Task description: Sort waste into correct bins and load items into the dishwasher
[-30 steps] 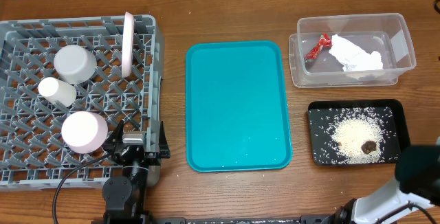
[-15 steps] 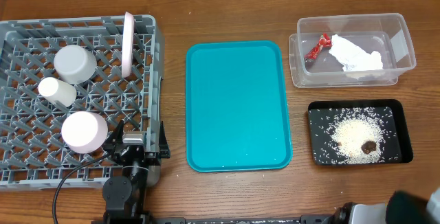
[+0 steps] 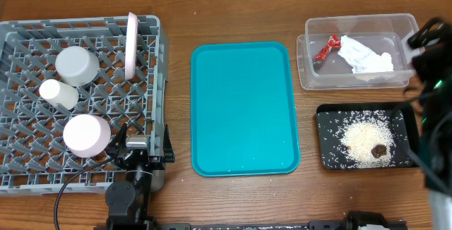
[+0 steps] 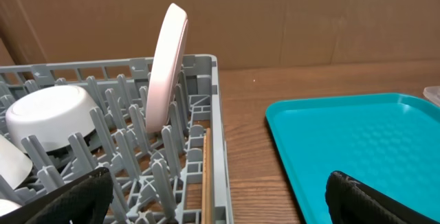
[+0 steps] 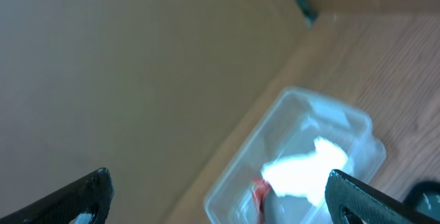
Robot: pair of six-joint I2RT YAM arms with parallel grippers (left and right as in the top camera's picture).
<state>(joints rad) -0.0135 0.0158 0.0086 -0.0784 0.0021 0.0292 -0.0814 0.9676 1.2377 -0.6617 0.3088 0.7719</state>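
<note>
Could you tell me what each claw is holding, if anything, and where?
Nothing: the left claw and right claw are both open and empty.

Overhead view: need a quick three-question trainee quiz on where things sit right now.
1. True or false: the pinkish plate stands on edge in the grey dish rack.
2. Where does the red wrapper lie? A) in the clear tub B) in the grey dish rack C) on the teal tray
3. What holds the rice grains and the brown scrap?

Key: 1 true. 2 A. 3 the black tray.
</note>
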